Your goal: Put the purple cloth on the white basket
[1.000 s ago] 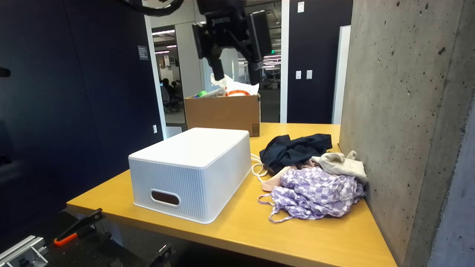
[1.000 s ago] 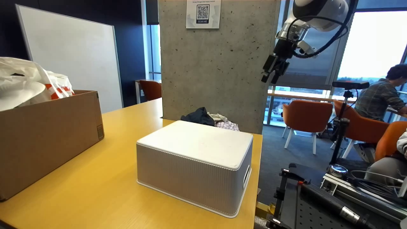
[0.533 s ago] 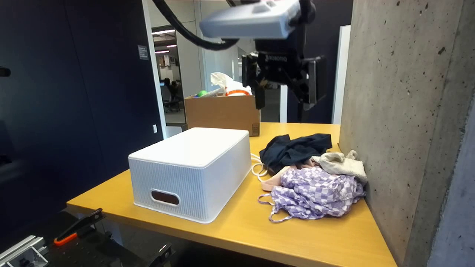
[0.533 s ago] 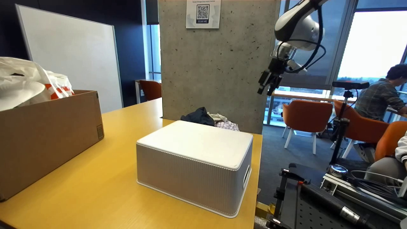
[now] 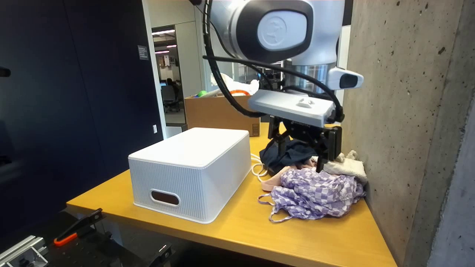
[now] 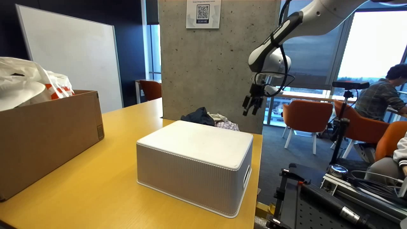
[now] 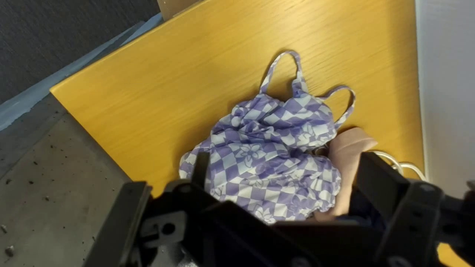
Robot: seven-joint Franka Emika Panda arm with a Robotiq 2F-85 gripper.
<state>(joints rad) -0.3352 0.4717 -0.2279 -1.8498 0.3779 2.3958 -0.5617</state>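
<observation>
Indoors, the pincer hangs spread wide above a yellow table beside a pitted concrete pillar.

black pincer downward, wide agape

Looks down past the gripper, jaws spread wide, onto the purple cloth, checked in lavender and white and flowered here and there. Lies crumpled on the yellow table, with two thin straps looped toward the top. Meets a pinkish cloth along the right side. Shows, farther over, a patch of dark blue cloth partly hidden by the gripper, a looped white cord and, at the right edge, the white basket. Also takes in grey concrete at lower left and dark floor above it.
</observation>
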